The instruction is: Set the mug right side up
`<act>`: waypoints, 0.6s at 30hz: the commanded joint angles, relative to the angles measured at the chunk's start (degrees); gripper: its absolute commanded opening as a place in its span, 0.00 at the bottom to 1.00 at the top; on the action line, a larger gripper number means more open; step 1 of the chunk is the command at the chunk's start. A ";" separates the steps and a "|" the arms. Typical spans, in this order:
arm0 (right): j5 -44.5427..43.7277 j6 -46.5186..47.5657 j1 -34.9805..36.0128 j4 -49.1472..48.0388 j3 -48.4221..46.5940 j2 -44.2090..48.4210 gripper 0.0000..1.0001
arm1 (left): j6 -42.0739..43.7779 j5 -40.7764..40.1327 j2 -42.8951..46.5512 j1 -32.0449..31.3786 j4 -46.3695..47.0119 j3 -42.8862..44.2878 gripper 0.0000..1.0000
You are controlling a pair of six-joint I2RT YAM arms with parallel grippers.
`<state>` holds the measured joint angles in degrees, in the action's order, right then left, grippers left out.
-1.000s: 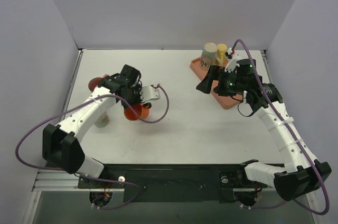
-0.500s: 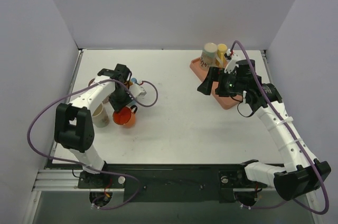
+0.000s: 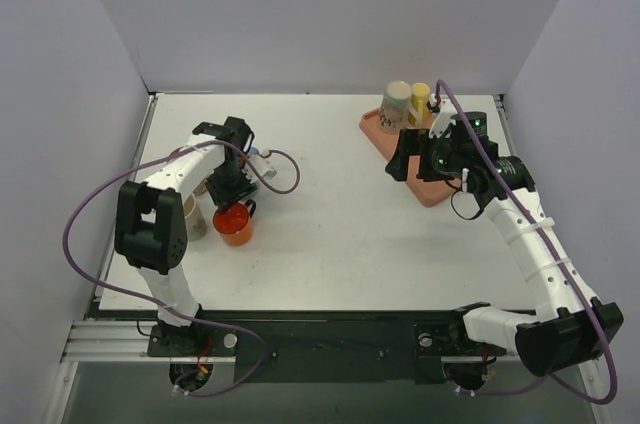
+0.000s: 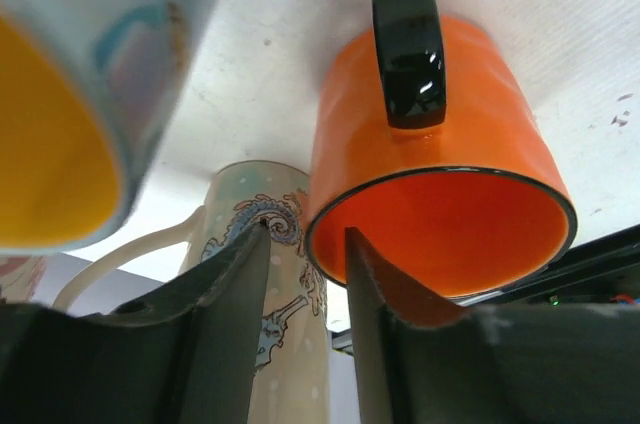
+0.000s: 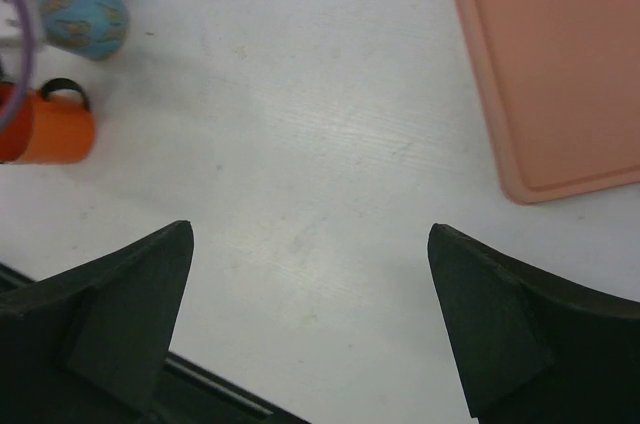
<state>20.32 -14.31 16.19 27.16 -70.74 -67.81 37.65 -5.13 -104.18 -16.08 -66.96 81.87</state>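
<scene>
The orange mug (image 3: 233, 225) with a black handle (image 4: 410, 49) stands upright, mouth up, on the white table's left side. It also shows in the right wrist view (image 5: 48, 126). My left gripper (image 3: 234, 196) reaches down from above it. In the left wrist view my left gripper (image 4: 306, 236) straddles the mug's rim (image 4: 440, 179). One finger is inside the mug, the other outside, with a small gap to the wall. My right gripper (image 3: 402, 158) is wide open and empty above the table beside the tray; it also shows in the right wrist view (image 5: 310, 234).
A cream dragon-pattern mug (image 3: 190, 218) stands just left of the orange mug, close to my outer finger (image 4: 235, 284). A blue mug (image 5: 82, 10) sits just behind them. A salmon tray (image 3: 432, 190) at the back right holds a beige cup (image 3: 397, 102) and a yellow item (image 3: 420, 96).
My left arm swung the orange mug left and down, turned it mouth up and set it beside the cream mug. My right gripper shifted slightly right.
</scene>
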 commanded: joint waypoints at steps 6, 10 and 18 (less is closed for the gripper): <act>-2.43 36.61 -8.35 -8.33 -5.54 -12.86 0.98 | 2.52 2.92 5.65 -0.01 -3.79 8.39 0.52; 6.29 39.00 -14.33 -10.63 -15.46 -24.45 0.90 | 3.22 8.89 10.30 -0.01 -3.27 10.94 0.52; 7.02 43.65 -16.01 -9.49 -34.09 -46.77 0.67 | -0.29 18.74 27.00 -1.15 20.25 1.22 0.57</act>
<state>24.16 24.29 -0.56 17.67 -98.54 -108.33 39.09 6.63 -84.68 -16.29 -60.90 87.79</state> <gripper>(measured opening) 0.725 0.548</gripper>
